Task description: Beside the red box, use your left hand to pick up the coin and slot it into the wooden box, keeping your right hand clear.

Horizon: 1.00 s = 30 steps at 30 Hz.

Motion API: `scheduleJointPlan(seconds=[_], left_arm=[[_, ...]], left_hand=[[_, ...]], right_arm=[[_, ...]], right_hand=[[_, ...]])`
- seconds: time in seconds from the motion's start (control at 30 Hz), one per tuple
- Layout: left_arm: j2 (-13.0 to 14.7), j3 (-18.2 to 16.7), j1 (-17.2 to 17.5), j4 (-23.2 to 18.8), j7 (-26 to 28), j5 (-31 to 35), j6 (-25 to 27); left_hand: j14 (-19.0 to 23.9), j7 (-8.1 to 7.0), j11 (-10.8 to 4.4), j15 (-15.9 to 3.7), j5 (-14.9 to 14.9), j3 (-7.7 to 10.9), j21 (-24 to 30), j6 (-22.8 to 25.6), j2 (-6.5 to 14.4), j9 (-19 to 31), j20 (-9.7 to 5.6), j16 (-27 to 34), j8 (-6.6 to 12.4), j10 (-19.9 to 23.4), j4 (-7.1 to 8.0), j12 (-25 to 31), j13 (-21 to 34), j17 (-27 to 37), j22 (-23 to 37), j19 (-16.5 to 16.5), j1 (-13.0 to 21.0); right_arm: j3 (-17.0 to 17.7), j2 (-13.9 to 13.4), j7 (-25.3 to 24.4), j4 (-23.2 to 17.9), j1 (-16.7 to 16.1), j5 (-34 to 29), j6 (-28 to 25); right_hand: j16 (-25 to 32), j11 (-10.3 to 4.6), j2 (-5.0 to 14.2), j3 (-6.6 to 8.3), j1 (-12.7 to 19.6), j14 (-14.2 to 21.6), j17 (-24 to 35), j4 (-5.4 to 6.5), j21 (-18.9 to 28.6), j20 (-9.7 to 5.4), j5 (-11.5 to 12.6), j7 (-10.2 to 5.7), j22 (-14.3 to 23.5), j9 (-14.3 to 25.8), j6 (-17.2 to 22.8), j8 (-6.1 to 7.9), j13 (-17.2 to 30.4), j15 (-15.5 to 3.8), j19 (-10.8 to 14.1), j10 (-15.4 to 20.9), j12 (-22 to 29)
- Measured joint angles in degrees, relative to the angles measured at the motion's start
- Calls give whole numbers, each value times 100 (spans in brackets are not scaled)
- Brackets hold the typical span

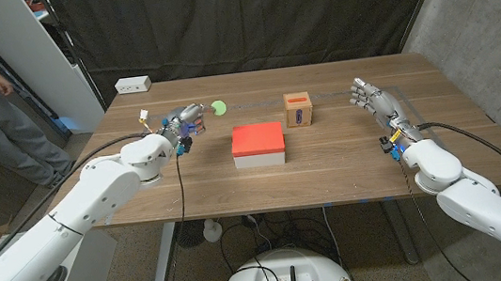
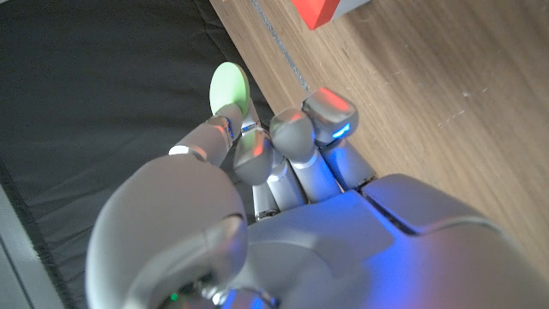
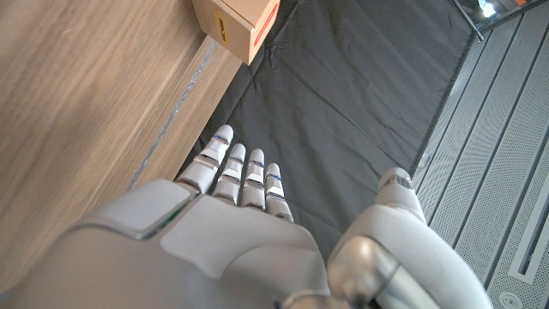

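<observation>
While our left hand (image 1: 179,122) reaches toward the upper middle-left of the head view, we judge the step in hand to be the carrying of the coin, with the grasp already made. The light green coin (image 1: 218,108) is held upright above the wooden table (image 1: 348,167), at our fingertips and a little above and to the left of the red box (image 1: 258,140), which sits at the centre of the frame. In the left wrist view the fingers (image 2: 296,133) are curled and bunched together, one tip close beside the coin's (image 2: 230,88) edge; the coin is pinched in the fingertips, so we read the hand as holding it. The next move, as we judge it, calls for carrying the thin disc right, past the red box, to the small wooden box (image 1: 299,109) at upper centre-right, whose slot faces up. Our right hand (image 1: 371,98) stands at the right of the frame with fingers straight and apart, empty, well apart from the wooden box.
</observation>
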Motion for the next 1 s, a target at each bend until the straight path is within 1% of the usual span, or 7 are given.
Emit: scheduleJointPlan(seconds=[0.13, 0.53, 0.67, 0.7, 0.8, 0.97, 1.0], left_arm=[[-36, 153, -91, -134, 83, 348, -2], [-207, 394, -338, -294, 244, 1210, 153], [-209, 396, -340, -296, 270, 1468, 227], [-268, 469, -435, -346, 273, 1528, 242], [-312, 521, -496, -383, 287, 1733, 302], [-312, 521, -496, -383, 321, 2067, 426], [-392, 636, -620, -461, 328, 2133, 453]], left_hand=[[0, 0, 0, 0, -1, 0, 0, 0, 0, -37, 0, 0, 0, 0, 0, 0, -8, 11, 0, 0, 0], [1, 0, 4, 0, 2, -7, 46, 0, -9, -51, 0, 0, 0, 5, -7, 0, 29, 53, 0, 1, 10], [1, 0, 5, 0, 18, -24, 46, 0, -15, -71, 0, 0, 0, 5, 9, 0, 32, 66, 0, 1, 15], [1, 0, 5, 0, 18, -25, 46, 1, -15, -72, 0, 0, 0, 5, 10, 0, 46, 66, 0, 1, 15], [1, 0, 5, 0, 19, -56, 46, 1, -30, -72, 0, 0, 0, 6, 11, 0, 30, 66, 0, 1, 75], [1, 1, 6, 0, 19, -56, 46, 1, -31, -72, 0, 0, 0, 7, 11, 0, 32, 92, -1, 1, 76], [1, 1, 6, 0, 19, -55, 46, 1, -37, -71, 0, 0, 0, 7, 10, 0, 32, 92, -1, 1, 82]], right_arm=[[9, 35, -29, -1, -32, 0, 53], [49, 135, -58, 48, -128, 15, 186], [67, 157, -60, 65, -154, 17, 198], [76, 168, -63, 73, -166, 29, 247], [89, 183, -64, 86, -186, 39, 274], [111, 204, -64, 101, -216, 39, 274], [115, 208, -65, 105, -221, 49, 322]], right_hand=[[0, 0, 0, 0, 0, 0, 0, 0, 0, 0, 0, 0, 0, 0, 0, 0, 0, 0, 0, 0, 0], [0, 0, 0, 0, 0, 0, 1, 0, 0, 0, 0, 0, 0, 0, 0, 0, 0, 0, 0, 0, 0], [0, 0, 0, 0, 0, 31, 1, 0, 0, 0, 0, 0, 0, 0, 0, 0, 0, -31, 0, 0, 0], [0, 0, 0, 0, 0, 31, 1, 0, 0, 0, 0, 0, 0, 0, 0, 0, 0, -31, 0, 0, 0], [0, 0, 0, 0, 0, 31, 1, 0, 0, -13, 0, 0, 0, 0, 0, 0, 0, -31, 12, 0, 0], [0, 0, 0, 0, 0, 31, 1, 0, 0, -21, 0, 0, 0, 0, 0, 0, 0, -31, 20, 0, 0], [0, 0, 0, 0, 0, 31, 1, 0, 0, -21, 0, 0, 0, 0, 0, 0, 0, -31, 20, 0, 0]])
